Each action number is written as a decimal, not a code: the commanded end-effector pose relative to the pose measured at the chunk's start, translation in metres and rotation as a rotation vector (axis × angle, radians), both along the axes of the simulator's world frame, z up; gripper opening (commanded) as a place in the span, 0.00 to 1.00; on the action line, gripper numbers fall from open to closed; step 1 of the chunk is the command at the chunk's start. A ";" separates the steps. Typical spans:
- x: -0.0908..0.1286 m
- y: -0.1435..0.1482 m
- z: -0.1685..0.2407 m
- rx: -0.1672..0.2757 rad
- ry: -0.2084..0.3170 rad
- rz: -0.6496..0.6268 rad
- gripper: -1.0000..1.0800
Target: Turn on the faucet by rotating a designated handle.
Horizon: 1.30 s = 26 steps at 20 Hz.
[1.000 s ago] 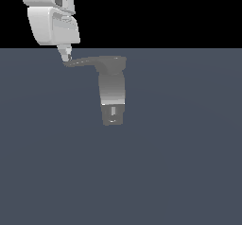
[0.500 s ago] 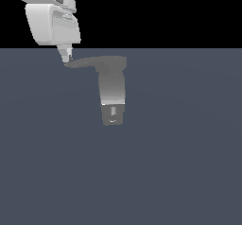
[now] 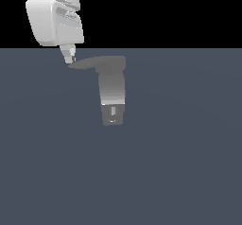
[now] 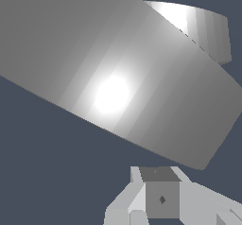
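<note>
Since the frame a second earlier, the white arm has drifted a little toward the exterior view's right, while the lever has turned a little, its tip swinging the same way. The gripper (image 3: 71, 58) now sits at the pointed tip of the handle (image 3: 97, 63), coming down onto it from above and from the exterior view's left. Its narrow fingers (image 3: 69, 54) appear to meet the tip, though the exterior view is too small to show real contact. The fingers look drawn together, with no gap showing between them, yet whether the gripper is closed or parted cannot be told from either view.

The faucet (image 3: 112, 89) stands upright on the flat dark grey floor (image 3: 179, 162), just to the exterior view's right of the arm. Its cylindrical body carries a bright band low down, and the darker, narrower base below has a small slot. The handle projects sideways from the top of the body toward the exterior view's left, tapering to its point.

In the wrist view the handle (image 4: 118, 73) fills most of the picture as a broad grey slab with a bright highlight; part of the gripper (image 4: 160, 198) shows beside its edge
</note>
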<state>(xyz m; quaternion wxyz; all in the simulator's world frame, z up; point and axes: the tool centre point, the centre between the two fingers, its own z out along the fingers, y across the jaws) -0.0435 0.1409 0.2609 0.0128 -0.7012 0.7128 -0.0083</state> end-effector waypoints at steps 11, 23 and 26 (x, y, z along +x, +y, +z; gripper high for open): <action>-0.035 -0.034 -0.011 -0.005 0.026 -0.014 0.00; -0.041 -0.067 -0.004 -0.004 0.008 -0.008 0.00; -0.044 -0.084 -0.006 -0.004 0.012 -0.009 0.00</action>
